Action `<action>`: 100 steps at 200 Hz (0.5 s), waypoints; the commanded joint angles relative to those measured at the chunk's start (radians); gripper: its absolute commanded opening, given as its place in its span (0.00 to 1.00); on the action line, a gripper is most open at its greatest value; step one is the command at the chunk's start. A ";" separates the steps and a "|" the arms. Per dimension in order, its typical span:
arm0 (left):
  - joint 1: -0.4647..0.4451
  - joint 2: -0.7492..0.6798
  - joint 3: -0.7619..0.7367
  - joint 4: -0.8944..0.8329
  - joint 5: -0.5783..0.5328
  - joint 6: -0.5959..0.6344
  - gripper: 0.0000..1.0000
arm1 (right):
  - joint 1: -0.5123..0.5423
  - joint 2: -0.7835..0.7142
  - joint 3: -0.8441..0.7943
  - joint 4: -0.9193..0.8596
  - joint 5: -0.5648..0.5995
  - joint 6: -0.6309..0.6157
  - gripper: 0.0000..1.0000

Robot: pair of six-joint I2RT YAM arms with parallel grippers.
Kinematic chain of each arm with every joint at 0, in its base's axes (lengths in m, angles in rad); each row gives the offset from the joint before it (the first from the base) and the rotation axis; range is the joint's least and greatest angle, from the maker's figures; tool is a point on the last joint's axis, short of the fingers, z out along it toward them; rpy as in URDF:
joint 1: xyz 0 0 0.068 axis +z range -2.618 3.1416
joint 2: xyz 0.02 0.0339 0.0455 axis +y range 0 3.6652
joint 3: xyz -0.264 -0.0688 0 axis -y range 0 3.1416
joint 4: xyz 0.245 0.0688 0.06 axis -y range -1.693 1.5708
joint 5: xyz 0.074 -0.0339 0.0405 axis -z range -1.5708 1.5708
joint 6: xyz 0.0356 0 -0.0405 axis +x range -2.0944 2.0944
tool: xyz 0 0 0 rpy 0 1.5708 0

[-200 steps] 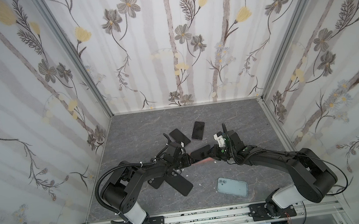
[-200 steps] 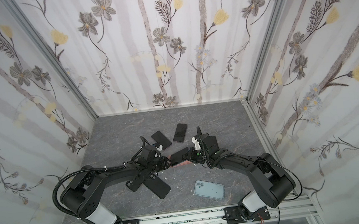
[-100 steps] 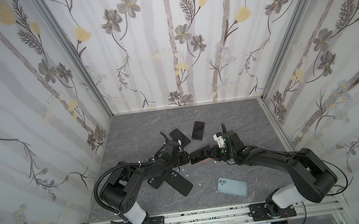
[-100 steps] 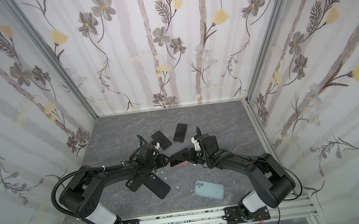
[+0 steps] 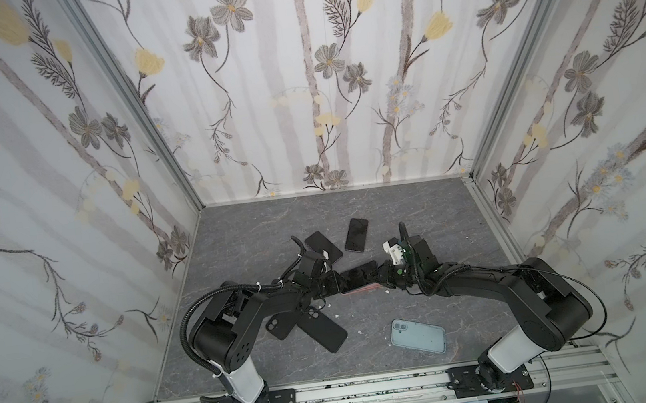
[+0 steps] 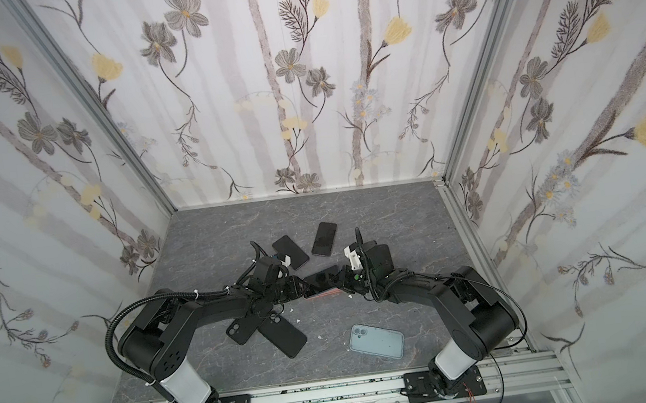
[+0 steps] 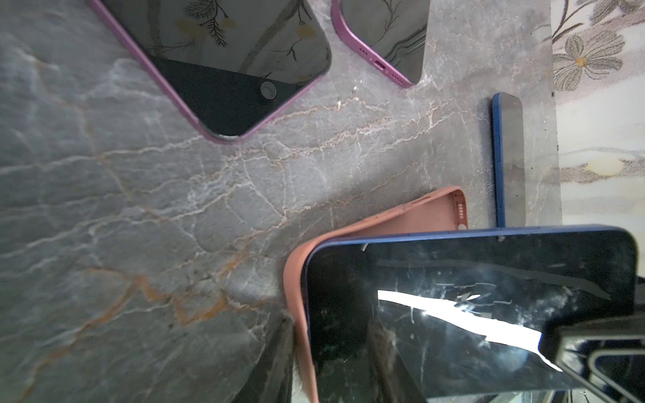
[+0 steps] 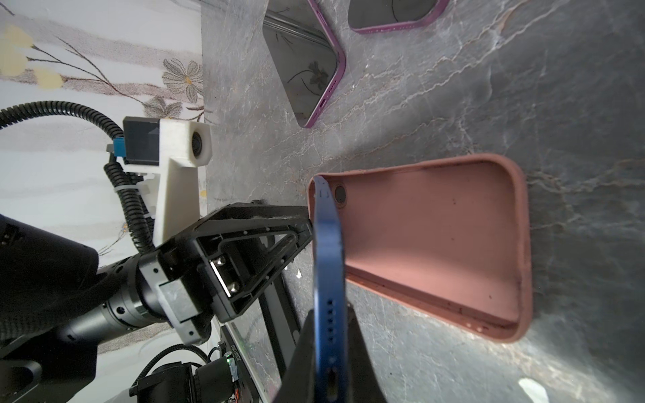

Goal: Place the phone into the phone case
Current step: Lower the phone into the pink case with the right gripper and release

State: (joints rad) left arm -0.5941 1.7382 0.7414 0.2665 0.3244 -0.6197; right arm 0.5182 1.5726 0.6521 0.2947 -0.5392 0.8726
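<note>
Nearest: an aluminium rail [image 5: 336, 393] carrying both arm bases. Just beyond, on the grey marbled tabletop [image 5: 242, 237] veined in white and rust: a pale blue case [image 5: 417, 335] flat on the right, two black cases [image 5: 325, 332] crossed one over the other on the left, white crumbs [image 5: 360, 332] scattered between.

Mid-table, meeting tip to tip: left gripper [image 5: 330, 287] and right gripper [image 5: 385, 276]. On the right, fingers [image 8: 359, 349] pinched tight on the port end of the blue phone [image 8: 328, 261], holding it tilted, far end resting in the camera-hole end of the pink phone case [image 8: 436, 244], open side up on the table. On the left, fingers [image 8: 261, 213] at that same far end, touching phone and case rim. Gripping or only touching: cannot tell.

Farther back: a purple-edged phone [image 5: 318, 243] and a second purple-edged phone [image 5: 357, 235], dark screens up, near each other, apart.

Farthest: three walls of floral wallpaper [image 5: 319, 85], grey and yellow blooms on pale stripes, joined by aluminium corner posts [image 5: 133, 104].
</note>
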 commanded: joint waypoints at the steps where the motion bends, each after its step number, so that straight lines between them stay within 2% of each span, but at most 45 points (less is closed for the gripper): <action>1: -0.015 0.026 0.005 -0.050 0.001 0.045 0.34 | -0.015 0.015 -0.014 -0.081 -0.019 -0.050 0.02; 47: -0.025 0.003 -0.002 -0.067 -0.051 0.055 0.34 | -0.048 0.094 -0.007 -0.128 -0.003 -0.106 0.09; 57: -0.026 -0.005 -0.006 -0.067 -0.065 0.056 0.34 | -0.048 0.098 -0.001 -0.142 0.008 -0.113 0.13; 72: -0.025 -0.010 -0.009 -0.066 -0.084 0.058 0.34 | -0.046 0.095 0.013 -0.182 0.047 -0.132 0.27; 100: -0.025 -0.003 -0.010 -0.057 -0.095 0.054 0.29 | -0.046 0.089 0.037 -0.231 0.090 -0.153 0.32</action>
State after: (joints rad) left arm -0.6186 1.7306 0.7364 0.2611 0.2531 -0.5720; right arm 0.4694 1.6627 0.6670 0.1753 -0.5423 0.7750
